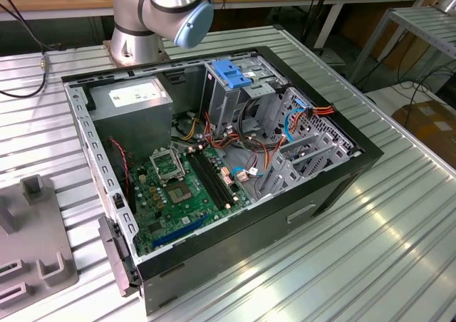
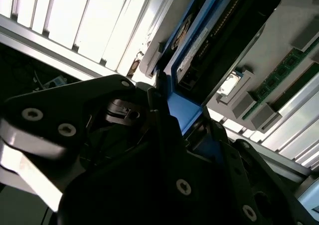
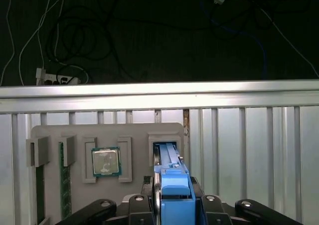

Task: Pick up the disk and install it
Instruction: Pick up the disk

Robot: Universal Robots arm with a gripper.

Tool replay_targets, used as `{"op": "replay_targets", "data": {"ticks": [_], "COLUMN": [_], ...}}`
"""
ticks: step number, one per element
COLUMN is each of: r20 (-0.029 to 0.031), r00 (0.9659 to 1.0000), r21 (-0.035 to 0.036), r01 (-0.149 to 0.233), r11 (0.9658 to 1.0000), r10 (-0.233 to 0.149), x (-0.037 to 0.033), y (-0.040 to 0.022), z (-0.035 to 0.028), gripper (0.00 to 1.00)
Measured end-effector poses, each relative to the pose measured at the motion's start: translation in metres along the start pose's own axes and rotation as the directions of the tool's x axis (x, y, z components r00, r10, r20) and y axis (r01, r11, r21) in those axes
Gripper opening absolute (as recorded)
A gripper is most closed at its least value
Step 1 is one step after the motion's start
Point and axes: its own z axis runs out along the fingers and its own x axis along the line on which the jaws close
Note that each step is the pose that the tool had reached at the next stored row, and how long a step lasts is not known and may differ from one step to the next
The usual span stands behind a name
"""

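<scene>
One gripper (image 3: pixel 173 201) clamped narrow on disk (image 3: pixel 168 156) blue frame; disk upright in grey tray (image 3: pixel 139 131) slot.

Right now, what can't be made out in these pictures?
Disk: label side hidden, edge-on in first wrist view; pincer covers part.
Grey tray: cut off by an edge, first wrist view.
Arm: cut by exterior view's upper edge.
Drive cage interior: hidden by its walls, exterior view.
</scene>
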Motion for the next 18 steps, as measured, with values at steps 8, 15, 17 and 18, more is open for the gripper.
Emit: {"op": "replay_targets", "data": {"ticks": [8, 15, 17, 18], "r20": [0.0001, 0.0002, 0.0001, 0.0001], "r00": [1.0, 1.0, 1.0, 1.0], "r21": [0.0001, 0.0003, 0.0002, 0.0002], "r01": [0.0, 0.0, 0.0, 0.0], "r11": [1.0, 1.0, 1.0, 1.0], "r10": [0.0, 0.0, 0.0, 0.0], "x": [0.0, -0.0001, -0.0002, -0.0002], "y": [0.0, 0.0, 0.0001, 0.0001], "z": [0.0004, -0.0039, -0.0069, -0.0082], "gripper": [0.37, 0.37, 0.37, 0.37]}}
